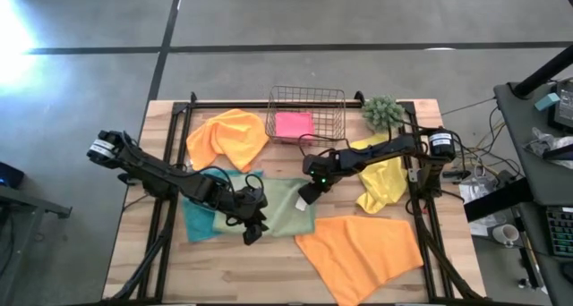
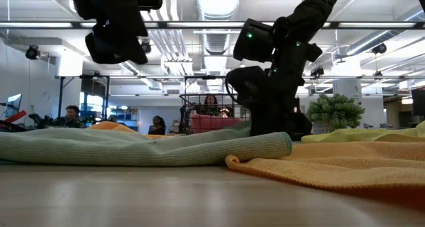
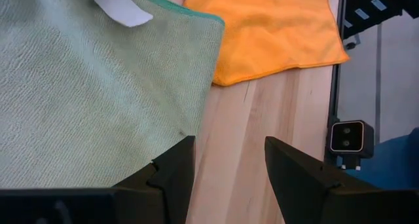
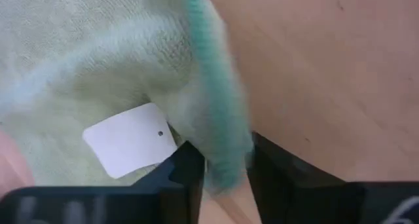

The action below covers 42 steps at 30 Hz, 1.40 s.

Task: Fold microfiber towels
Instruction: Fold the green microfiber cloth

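The sage green towel (image 1: 279,208) lies flat at the table's middle, partly over a teal towel (image 1: 199,220). My right gripper (image 1: 307,197) is down at its right edge, next to a white tag (image 4: 131,140), and closing on that edge. My left gripper (image 1: 253,231) hangs open above the towel's near edge (image 3: 190,126), touching nothing. Other towels lie around: orange (image 1: 229,136) at far left, orange (image 1: 363,252) at near right, yellow (image 1: 383,176) at right, pink (image 1: 294,124) in the basket. My right gripper has the sage green towel's teal-stitched right edge (image 4: 219,152) between its two fingers (image 4: 186,175), close to the white tag. It comes slanting down from the table's right side. The towel still lies on the table, slack.
A copper wire basket (image 1: 309,96) stands at the far middle and a small green plant (image 1: 383,112) at the far right. Bare wood shows along the near edge (image 1: 224,275). People show in the room beyond the table in the low view.
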Motion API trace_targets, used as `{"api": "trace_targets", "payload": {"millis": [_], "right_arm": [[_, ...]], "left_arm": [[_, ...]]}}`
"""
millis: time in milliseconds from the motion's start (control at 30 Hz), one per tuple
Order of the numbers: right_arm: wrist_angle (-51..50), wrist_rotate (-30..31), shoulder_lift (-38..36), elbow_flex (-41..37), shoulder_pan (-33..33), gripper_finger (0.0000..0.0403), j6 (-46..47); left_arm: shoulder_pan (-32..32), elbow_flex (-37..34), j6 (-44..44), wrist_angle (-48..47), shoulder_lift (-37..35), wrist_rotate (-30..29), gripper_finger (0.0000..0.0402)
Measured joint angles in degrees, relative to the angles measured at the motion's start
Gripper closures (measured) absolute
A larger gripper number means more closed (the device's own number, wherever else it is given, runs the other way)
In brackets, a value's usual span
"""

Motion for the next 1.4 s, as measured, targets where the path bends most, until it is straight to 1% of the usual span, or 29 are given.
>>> {"api": "trace_targets", "payload": {"millis": [100, 233, 367, 467, 533, 633, 700, 767, 900, 1000, 1067, 1233, 1400], "right_arm": [[0.3, 0.0, 0.0, 0.0, 0.0, 0.0338, -0.1], [0.7, 0.0, 0.0, 0.0, 0.0, 0.0369, -0.2], [1.2, 0.0, 0.0, 0.0, 0.0, 0.0388, -0.3], [1.8, -0.4, -0.1, 0.4, 0.0, 0.0392, -0.3], [2.2, -0.5, -0.1, 1.2, 0.0, 0.0392, -0.7], [2.3, -0.5, -0.3, 2.2, 0.0, 0.0393, -1.0], [2.3, -0.5, -0.3, 2.5, 0.0, 0.0393, -0.9], [2.2, -0.5, -0.3, 2.8, 0.0, 0.0393, -0.7], [2.2, -0.5, -0.3, 2.9, 0.0, 0.0394, 0.0], [2.3, -0.5, -0.3, 2.9, 0.0, 0.0394, 0.4], [2.4, -0.5, -0.3, 2.9, 0.0, 0.0394, 0.4], [2.4, -0.5, -0.3, 2.9, 0.0, 0.0394, 1.0], [2.6, -0.5, -0.3, 2.9, 0.0, 0.0394, 1.3]], "left_arm": [[-0.9, -0.1, -0.3, -1.4, 0.0, 0.9, 0.0233], [-2.2, -1.2, -3.3, -4.7, 0.0, 1.2, 0.0234], [-2.5, -1.8, -4.3, -4.7, 0.0, 1.2, 0.0234], [-2.5, -1.8, -2.1, -2.9, 0.0, 1.1, 0.0234], [-2.5, -1.7, 1.3, 0.5, 0.4, 0.6, 0.0234], [-2.1, -0.5, 8.4, 7.8, 3.3, 0.5, 0.0234], [-2.0, 1.2, 13.3, 9.7, 7.1, 0.5, 0.0234], [-2.0, 2.9, 17.0, 9.2, 11.3, 0.3, 0.0234], [-1.7, 7.5, 18.7, 9.3, 18.2, -3.2, 0.0234], [-1.1, 11.0, 23.0, 9.7, 22.2, -5.2, 0.0234], [-0.9, 13.1, 24.3, 8.9, 24.7, -7.3, 0.0234], [-0.9, 16.3, 25.4, 9.0, 28.1, -12.4, 0.0234], [-0.9, 18.2, 27.9, 9.0, 29.9, -13.2, 0.0234]]}}
